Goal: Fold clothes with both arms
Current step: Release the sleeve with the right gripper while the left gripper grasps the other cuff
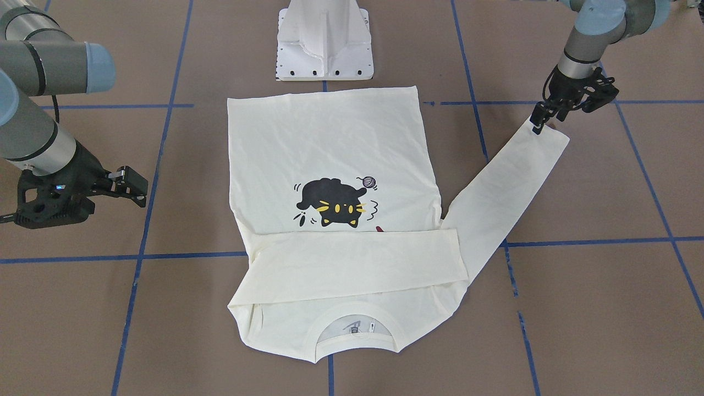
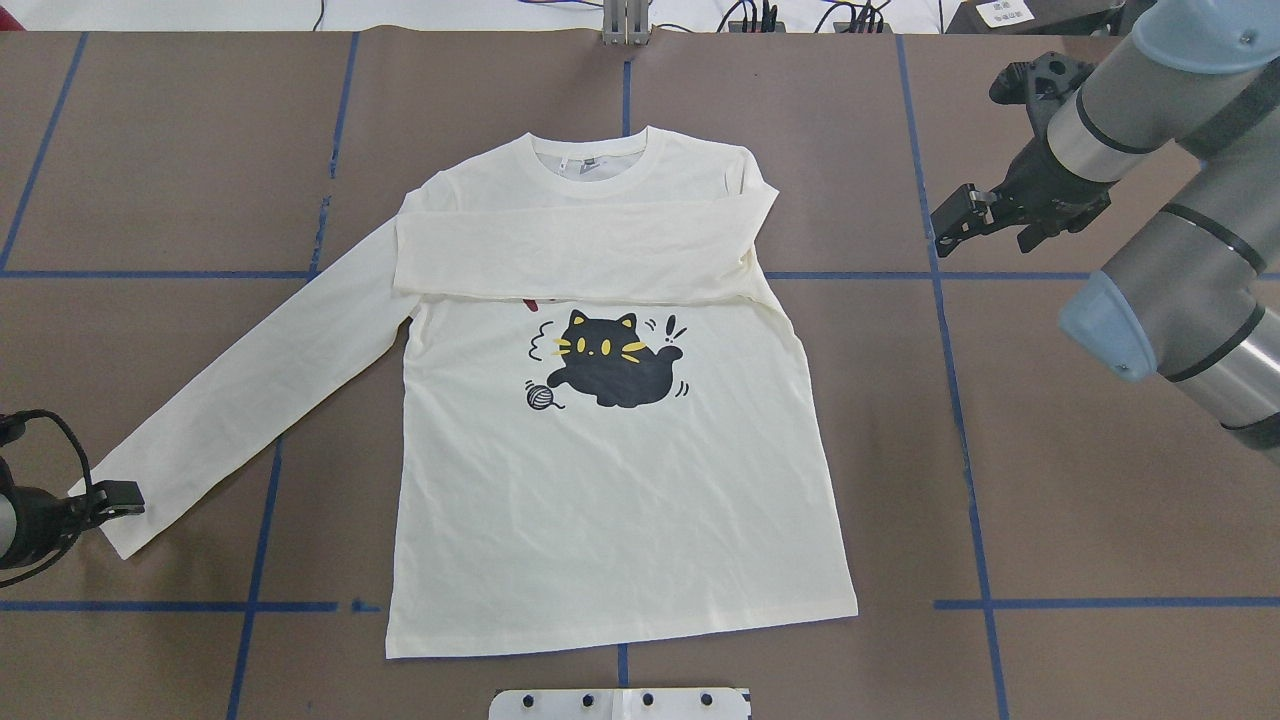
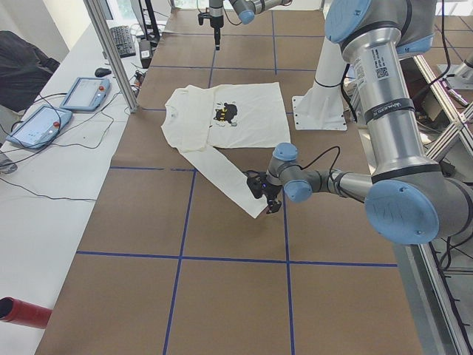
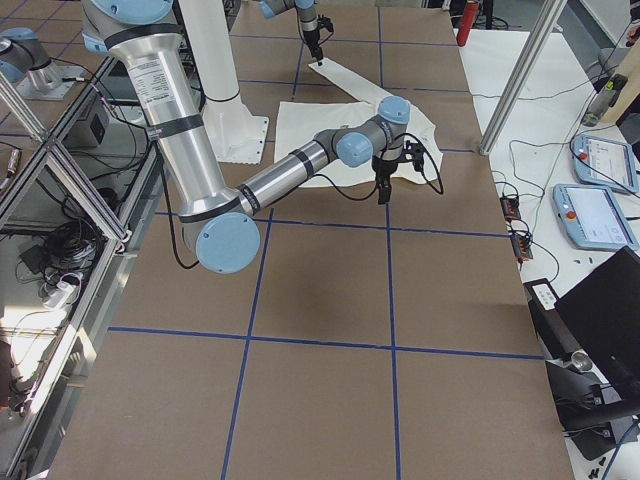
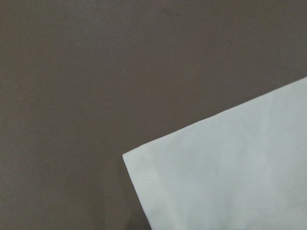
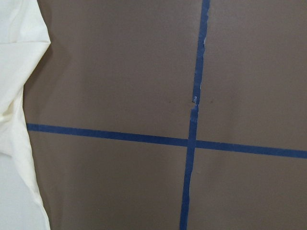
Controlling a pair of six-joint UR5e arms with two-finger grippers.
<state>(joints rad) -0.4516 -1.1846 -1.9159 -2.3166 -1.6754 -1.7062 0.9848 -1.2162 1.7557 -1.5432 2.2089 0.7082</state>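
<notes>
In the front-facing view the cream cat-print T-shirt (image 1: 330, 137) lies flat, print up, on the worktop (image 1: 605, 308), one sleeve folded across the chest. It is soft, light cloth, likely to sag and slide, best pinched at a sleeve end or hem corner. The left tool (image 1: 538, 124) angles down onto the outstretched cuff (image 1: 553, 135); whether it grips, I cannot tell. Overhead, the right tool (image 2: 948, 222) hovers near the shoulder, parted, empty.
</notes>
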